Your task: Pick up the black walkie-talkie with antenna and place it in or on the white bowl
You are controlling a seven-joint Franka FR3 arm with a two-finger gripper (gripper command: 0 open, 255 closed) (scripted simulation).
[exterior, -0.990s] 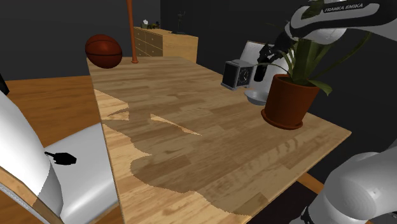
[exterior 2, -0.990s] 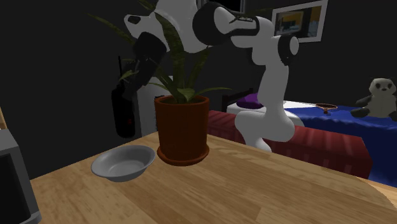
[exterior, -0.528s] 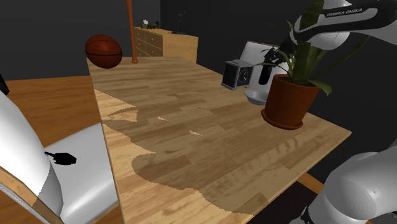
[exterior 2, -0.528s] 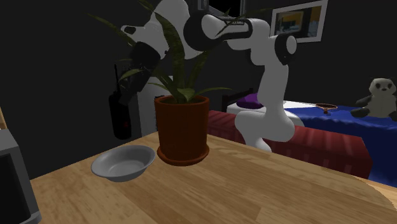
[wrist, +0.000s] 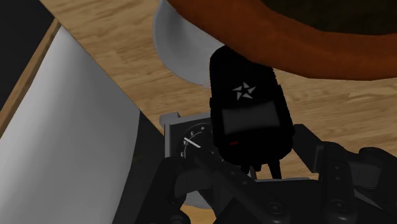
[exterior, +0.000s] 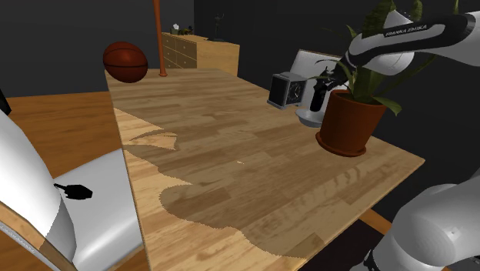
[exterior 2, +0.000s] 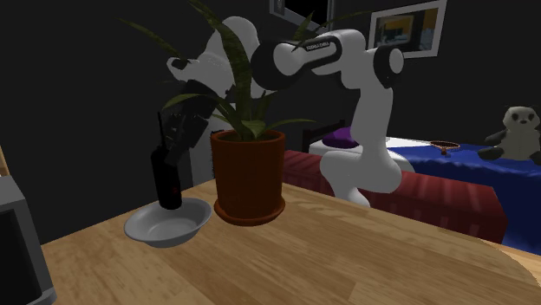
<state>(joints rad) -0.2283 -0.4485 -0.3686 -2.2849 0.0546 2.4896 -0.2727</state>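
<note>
Claw point(exterior 2: 184, 126) clamps radio point(exterior 2: 166, 178) by its upper end over bowl point(exterior 2: 146, 232); looks rigid, light, slick-cased, so body grip beats antenna.

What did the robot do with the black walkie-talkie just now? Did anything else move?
The tool brought the walkie-talkie down. It hung in the air above the table before, and now its lower end hangs just above the bowl. The tool still clasps it, so nothing was let go. The bowl, the plant pot and the clock stayed where they were.
</note>
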